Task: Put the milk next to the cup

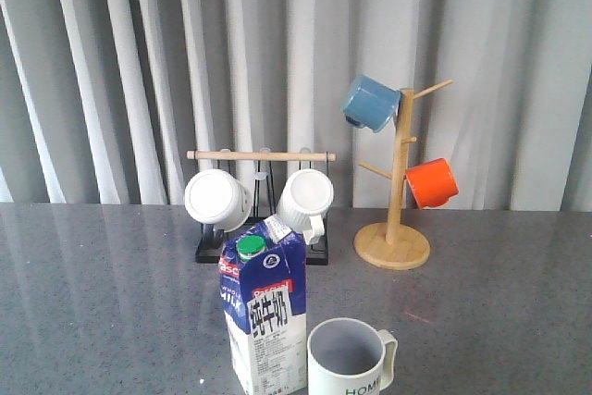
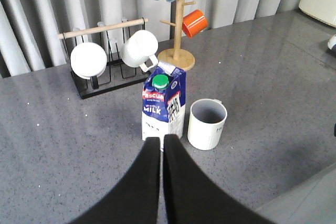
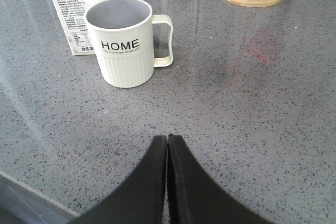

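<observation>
Milk is standing upright on the grey table, just left of the cup, with only a thin gap between them as far as you can tell from the front view, so honestly the placing part looks done to me. Behind them you've got the black rack holding two white mugs, and further right the wooden tree with a blue and an orange mug, all well apart from the action. Left gripper has its fingers pressed together, holding nothing, and it sits just short of the carton base in its wrist view. Right gripper is likewise closed up and empty, near the cup but with clear table in between. If you ask me, the step in hand is just backing off cleanly. You'd want to pull the left arm straight back and up instead of swinging sideways, because that carton is tall and narrow and would tip easily with a nudge near the top. Same deal on the right, keep clear of the handle, which sticks out toward that side. No need to touch anything again.
</observation>
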